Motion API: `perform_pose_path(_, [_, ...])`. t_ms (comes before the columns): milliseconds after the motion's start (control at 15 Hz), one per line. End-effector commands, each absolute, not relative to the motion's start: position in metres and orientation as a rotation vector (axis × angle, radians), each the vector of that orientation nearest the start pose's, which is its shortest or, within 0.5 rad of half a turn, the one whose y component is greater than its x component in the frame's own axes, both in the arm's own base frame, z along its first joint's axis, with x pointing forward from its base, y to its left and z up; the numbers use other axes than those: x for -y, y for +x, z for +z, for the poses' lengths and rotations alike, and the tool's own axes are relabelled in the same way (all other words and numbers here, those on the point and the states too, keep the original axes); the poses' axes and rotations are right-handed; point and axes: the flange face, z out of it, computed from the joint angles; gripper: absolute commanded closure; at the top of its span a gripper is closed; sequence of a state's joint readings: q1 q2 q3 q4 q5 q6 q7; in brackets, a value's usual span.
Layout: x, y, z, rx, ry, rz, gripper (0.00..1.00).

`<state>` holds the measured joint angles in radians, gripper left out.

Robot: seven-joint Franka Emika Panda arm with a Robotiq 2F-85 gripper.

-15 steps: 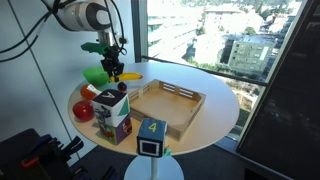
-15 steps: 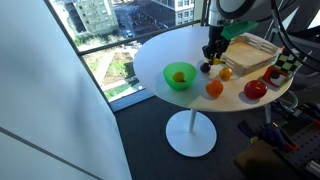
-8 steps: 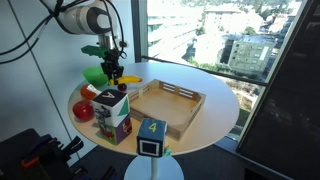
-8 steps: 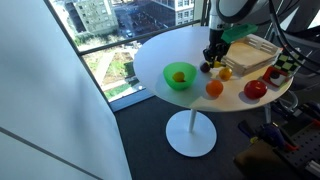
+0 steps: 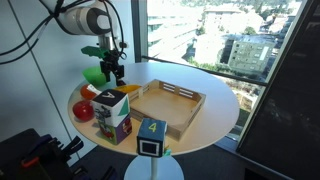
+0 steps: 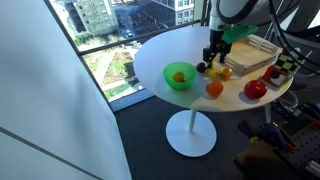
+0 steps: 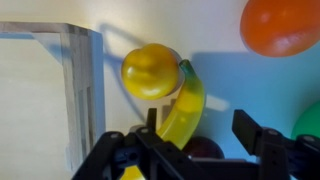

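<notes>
Gripper [image 7: 197,135]: jaws stand apart, nothing clamped between them. In the wrist view both dark fingers [image 7: 248,128] enter from the bottom edge.

Directly below the gripper lies 1 banana [image 7: 185,105], flat on the table. Its lower half runs under the gap between the fingers, closer to the finger on the tray side. I cannot tell whether that finger touches it.

1 round yellow fruit [image 7: 150,70] rests against the banana's far end, touching it. 1 dark round fruit [image 7: 205,148] sits just beside the banana under the gripper, partly hidden by the fingers.

A wooden tray [image 7: 85,80] lies just beside the yellow fruit; its corner wall is close, contact unclear. 1 orange [image 7: 280,25] sits apart from the banana, on the side away from the tray.

In an exterior view the gripper [image 6: 213,55] hangs over this fruit cluster on the round white table [image 6: 170,50]. A green bowl [image 6: 168,80] stands near, with 1 yellow piece inside. 1 red apple [image 6: 256,89] lies beyond the orange.

In an exterior view 2 stacked picture cubes [image 5: 112,112] and 1 block marked 4 [image 5: 151,130] stand at the table edge, well apart from the gripper.
</notes>
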<state>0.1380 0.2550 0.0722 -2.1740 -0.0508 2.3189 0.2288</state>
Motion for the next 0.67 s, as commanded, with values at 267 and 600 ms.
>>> perform_pose_path(267, [-0.105, 0.536, 0.273, -0.002, -3.175, 0.148, 0.00])
perform_pose_path(600, [-0.097, 0.537, 0.284, -0.049, -3.180, 0.140, 0.00])
